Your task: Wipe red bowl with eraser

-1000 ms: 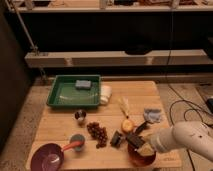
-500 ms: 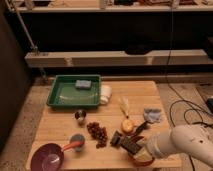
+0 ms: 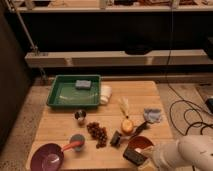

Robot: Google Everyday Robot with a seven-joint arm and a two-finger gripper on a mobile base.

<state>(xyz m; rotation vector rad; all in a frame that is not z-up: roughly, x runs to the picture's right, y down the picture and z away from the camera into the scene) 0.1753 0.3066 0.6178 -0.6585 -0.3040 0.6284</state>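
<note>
- The white robot arm [image 3: 187, 152] comes in from the near right corner and reaches left over the wooden table [image 3: 145, 97].
- The gripper [image 3: 141, 158] is at the near edge of the table, just near-left of the red bowl [image 3: 140, 143] — it is clamped on the eraser [image 3: 133, 155], a dark flat block that lies tilted at the bowl's near-left rim.
- The red bowl stands on the near right part of the table; its far rim and part of the inside show, the near part is covered by the eraser and the arm.
- Just left of the bowl there is a small black squarish object [image 3: 116, 138], and behind it an orange round fruit [image 3: 127, 126].
- A bunch of dark grapes [image 3: 96, 133] lies near the middle of the table, with a small metal cup [image 3: 80, 116] farther to the left.
- At the near left corner I see a purple pan [image 3: 47, 157], and its red handle reaches over a grey cup.
- A green tray [image 3: 60, 95] is on the far left of the table — a blue sponge [image 3: 83, 83] lies inside it, and a white roll [image 3: 105, 94] lies beside its right wall.
- A crumpled blue-grey cloth [image 3: 152, 115] lies on the right side.
</note>
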